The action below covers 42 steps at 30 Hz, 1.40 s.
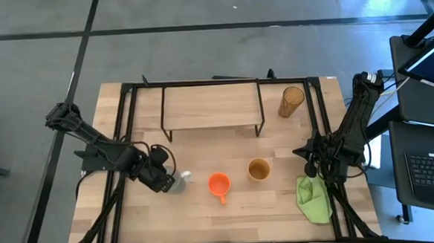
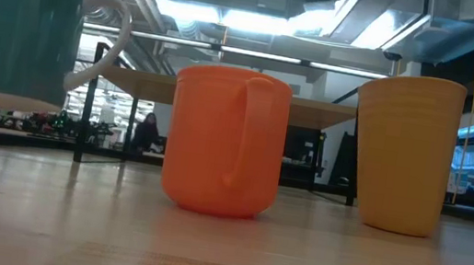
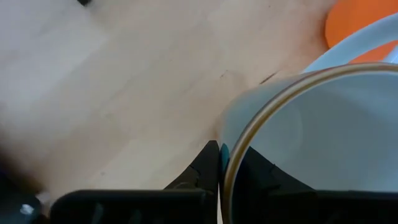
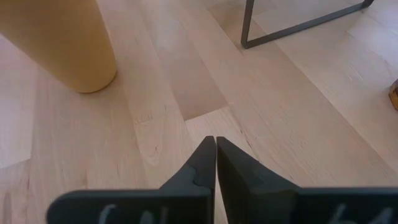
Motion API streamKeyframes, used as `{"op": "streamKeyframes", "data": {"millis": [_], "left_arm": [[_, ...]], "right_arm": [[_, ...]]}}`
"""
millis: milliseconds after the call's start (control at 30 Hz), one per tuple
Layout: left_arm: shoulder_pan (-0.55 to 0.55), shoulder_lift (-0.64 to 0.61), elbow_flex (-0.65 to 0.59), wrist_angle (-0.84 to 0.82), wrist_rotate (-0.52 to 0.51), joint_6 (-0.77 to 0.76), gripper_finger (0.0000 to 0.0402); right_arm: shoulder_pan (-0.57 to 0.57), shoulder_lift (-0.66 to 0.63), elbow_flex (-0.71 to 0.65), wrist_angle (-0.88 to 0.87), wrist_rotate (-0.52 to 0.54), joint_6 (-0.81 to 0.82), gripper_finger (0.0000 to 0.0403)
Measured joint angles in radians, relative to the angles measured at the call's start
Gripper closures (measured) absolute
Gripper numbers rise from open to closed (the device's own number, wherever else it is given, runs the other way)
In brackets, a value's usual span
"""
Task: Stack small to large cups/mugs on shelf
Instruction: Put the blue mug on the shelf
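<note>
My left gripper (image 1: 166, 181) is shut on the teal mug (image 1: 179, 184) at the table's near left; in the low view the mug (image 2: 16, 18) hangs above the tabletop. To its right the orange mug (image 1: 219, 185) stands on its base, then the tan cup (image 1: 259, 169). The amber tumbler (image 1: 291, 101) stands at the back right beside the shelf (image 1: 211, 107), which bears nothing. My right gripper (image 4: 216, 146) is shut over bare wood right of the tan cup (image 4: 56, 43). My left gripper pinches the teal mug's wall at the rim (image 3: 239, 155), one finger (image 3: 208, 165) outside and one finger (image 3: 258, 177) inside. The fingers come from above, slanting down from the table's left. The mug hangs about upright, clear of the table, its handle (image 2: 111, 26) toward the orange mug.
A green cloth (image 1: 314, 198) lies crumpled at the near right, just below my right gripper (image 1: 312, 165). The shelf's black wire legs (image 4: 298, 28) stand on the table's far half. Bare wood lies between the row of cups and the shelf.
</note>
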Motion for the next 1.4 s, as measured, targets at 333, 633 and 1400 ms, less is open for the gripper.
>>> {"op": "streamKeyframes", "data": {"millis": [333, 633, 1400], "left_arm": [[-0.035, 0.037, 0.009, 0.048, 0.037, 0.055, 0.0381], [-0.056, 0.164, 0.008, 0.041, 0.112, 0.051, 0.0381], [-0.057, 0.189, 0.101, 0.011, -0.021, 0.056, 0.0326]], "right_arm": [[0.0, 0.0, 0.0, 0.0, 0.0, 0.0, 0.0386], [0.0, 0.0, 0.0, 0.0, 0.0, 0.0, 0.0386], [0.0, 0.0, 0.0, 0.0, 0.0, 0.0, 0.0386]]}}
